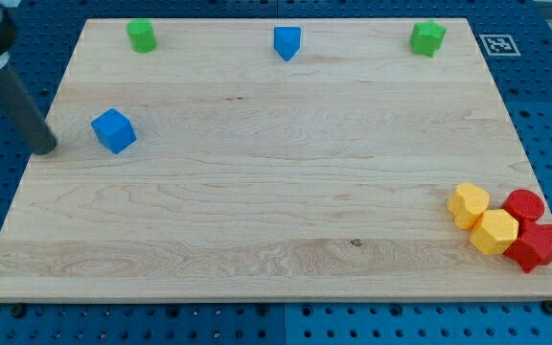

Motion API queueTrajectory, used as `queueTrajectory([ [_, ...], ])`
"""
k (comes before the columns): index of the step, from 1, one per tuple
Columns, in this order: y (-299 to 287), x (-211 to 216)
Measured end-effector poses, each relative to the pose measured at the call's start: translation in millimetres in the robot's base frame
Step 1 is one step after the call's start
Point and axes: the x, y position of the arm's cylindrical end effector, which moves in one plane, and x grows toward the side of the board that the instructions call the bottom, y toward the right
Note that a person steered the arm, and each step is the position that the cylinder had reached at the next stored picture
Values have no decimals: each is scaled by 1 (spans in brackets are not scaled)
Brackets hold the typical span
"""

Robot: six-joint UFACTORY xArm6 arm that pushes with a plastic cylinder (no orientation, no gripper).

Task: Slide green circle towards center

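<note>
The green circle (142, 35) is a short green cylinder near the top left corner of the wooden board (266, 192). My tip (47, 149) rests at the board's left edge, well below the green circle and just left of a blue cube (113, 130). The dark rod rises from the tip toward the view's top left corner.
A blue pentagon-like block (287, 42) sits at the top middle. A green star-like block (428, 38) is at the top right. Two yellow blocks (469, 205) (494, 232) and two red blocks (524, 206) (535, 246) cluster at the bottom right edge.
</note>
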Motion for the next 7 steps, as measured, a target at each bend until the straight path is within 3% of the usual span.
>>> queueTrajectory([
  [2, 163, -10],
  [3, 199, -10],
  [4, 171, -10],
  [5, 102, -22],
  [7, -9, -145],
])
